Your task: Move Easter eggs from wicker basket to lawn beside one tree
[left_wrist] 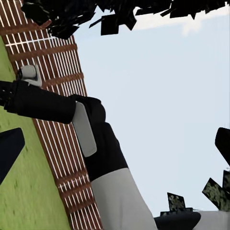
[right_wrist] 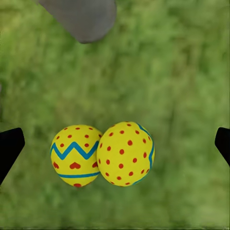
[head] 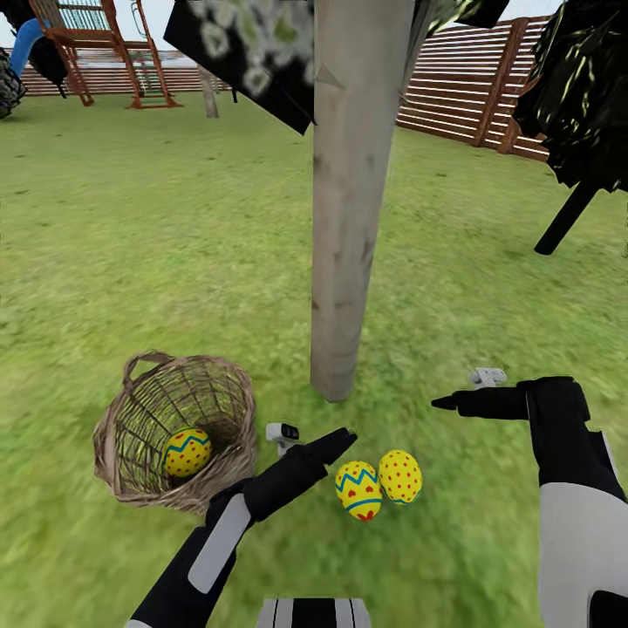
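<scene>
1. Two Easter eggs lie on the lawn [head: 131, 227] at the near side of the tree [head: 349, 201], a zigzag-banded egg [head: 358, 490] on the left and a red-dotted egg [head: 400, 476] on the right, touching each other and near the foot of the trunk.
2. The third egg [head: 186, 451], with a blue zigzag band, sits inside the wicker basket [head: 131, 471], which stands upright on the grass to the left of the tree with its mouth facing up.
3. The left end effector [head: 342, 439] hangs between the basket and the pair of eggs, its dark tip just left of and slightly beyond the zigzag-banded egg; it holds nothing. In the left wrist view its black fingertips [left_wrist: 9, 149] sit at opposite edges of the frame, spread wide.
4. The right end effector [head: 447, 403] points left, above the grass to the right of the trunk and beyond the red-dotted egg, apart from it. In the right wrist view its fingertips [right_wrist: 9, 146] stand wide apart, with both eggs [right_wrist: 103, 154] on the grass between them and untouched.
5. A slatted wooden fence [head: 471, 96] closes the garden at far right, a play frame [head: 96, 52] stands at far left, and a black cone-shaped tree [head: 580, 96] leans in at right.
</scene>
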Controlling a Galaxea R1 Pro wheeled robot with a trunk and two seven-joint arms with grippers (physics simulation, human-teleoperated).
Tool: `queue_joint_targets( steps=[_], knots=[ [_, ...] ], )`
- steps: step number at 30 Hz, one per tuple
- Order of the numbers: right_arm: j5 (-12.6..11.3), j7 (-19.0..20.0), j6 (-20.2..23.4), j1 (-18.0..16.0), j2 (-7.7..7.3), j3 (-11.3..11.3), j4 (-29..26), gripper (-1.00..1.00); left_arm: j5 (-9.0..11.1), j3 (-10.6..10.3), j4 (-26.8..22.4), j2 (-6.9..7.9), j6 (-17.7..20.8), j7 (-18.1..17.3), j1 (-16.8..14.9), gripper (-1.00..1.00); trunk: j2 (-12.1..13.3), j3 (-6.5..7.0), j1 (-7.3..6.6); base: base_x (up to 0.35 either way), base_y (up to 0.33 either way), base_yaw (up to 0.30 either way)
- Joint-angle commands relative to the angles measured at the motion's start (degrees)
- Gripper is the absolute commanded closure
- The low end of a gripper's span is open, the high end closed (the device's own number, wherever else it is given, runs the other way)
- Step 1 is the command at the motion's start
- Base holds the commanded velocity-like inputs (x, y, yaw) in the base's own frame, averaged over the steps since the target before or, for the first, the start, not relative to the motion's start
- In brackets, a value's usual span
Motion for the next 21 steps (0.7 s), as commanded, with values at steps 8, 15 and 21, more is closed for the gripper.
queue_joint_targets(
  steps=[8,15,21],
  knots=[
    [0.55,0.54,-0.07,-0.04,0.01,0.01,-0.05,-1.0,0.74,-0.1,-0.06,0.02,0.5,-0.1,-0.03,-1.0,-0.02,-0.04,-0.05,-0.264,0.045,0.0],
    [0.55,0.53,-0.15,-0.04,-0.04,0.08,-0.81,-1.0,0.83,-0.11,-0.2,0.03,0.19,-0.64,-0.02,-1.0,-0.02,-0.04,-0.05,-0.005,0.001,0.0],
    [0.64,0.59,-0.09,-0.04,0.01,0.26,-1.0,-1.0,0.83,-0.11,-0.19,0.04,0.24,-0.65,0.01,-1.0,-0.02,-0.04,-0.05,0.0,0.0,0.0]
  ],
)
